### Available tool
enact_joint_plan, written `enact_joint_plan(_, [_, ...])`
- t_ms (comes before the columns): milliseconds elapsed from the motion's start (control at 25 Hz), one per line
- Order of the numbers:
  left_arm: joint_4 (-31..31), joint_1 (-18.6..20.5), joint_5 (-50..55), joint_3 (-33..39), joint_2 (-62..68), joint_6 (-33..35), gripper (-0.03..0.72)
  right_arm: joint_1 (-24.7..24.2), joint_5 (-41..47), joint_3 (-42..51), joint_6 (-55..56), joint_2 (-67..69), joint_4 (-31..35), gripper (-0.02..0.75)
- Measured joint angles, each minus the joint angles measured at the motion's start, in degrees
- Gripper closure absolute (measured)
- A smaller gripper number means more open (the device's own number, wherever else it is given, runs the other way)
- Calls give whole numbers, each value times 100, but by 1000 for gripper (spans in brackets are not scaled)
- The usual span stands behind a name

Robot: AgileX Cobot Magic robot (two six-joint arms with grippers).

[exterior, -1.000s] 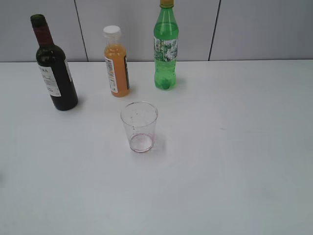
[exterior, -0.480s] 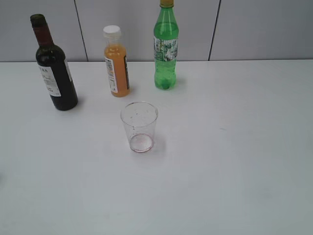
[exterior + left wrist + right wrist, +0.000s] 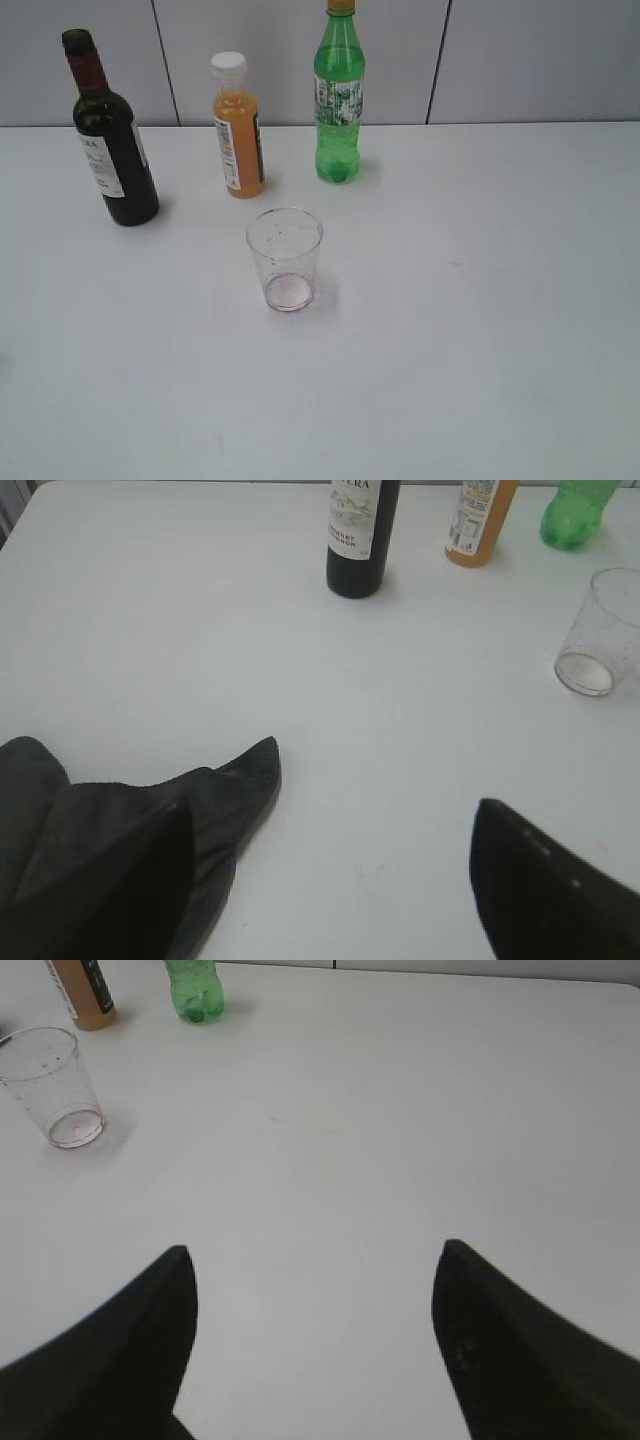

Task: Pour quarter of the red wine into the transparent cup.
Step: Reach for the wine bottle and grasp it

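No object has shifted over the last second; the pour has not begun. The white table (image 3: 500, 300) carries the dark glass red wine bottle (image 3: 110, 135) at rear left, upright, neck open. The small clear plastic cup (image 3: 285, 258) stands centre, well apart from it. Left gripper (image 3: 330, 880) and right gripper (image 3: 310, 1350) hover with fingers spread wide, holding nothing.
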Motion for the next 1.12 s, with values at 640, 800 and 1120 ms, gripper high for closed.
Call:
enact_joint_plan(640, [-202,0,-2659,-121,1778,576,29,0,0,0,-9,0,0,152])
enact_joint_plan(800, [-207,0,-3912,-121,2660,748,34,0,0,0,-9,0,0,152])
enact_joint_plan(1120, [-207,0,-5944,3,4304,785,46,0,0,0,-4,0,0,152])
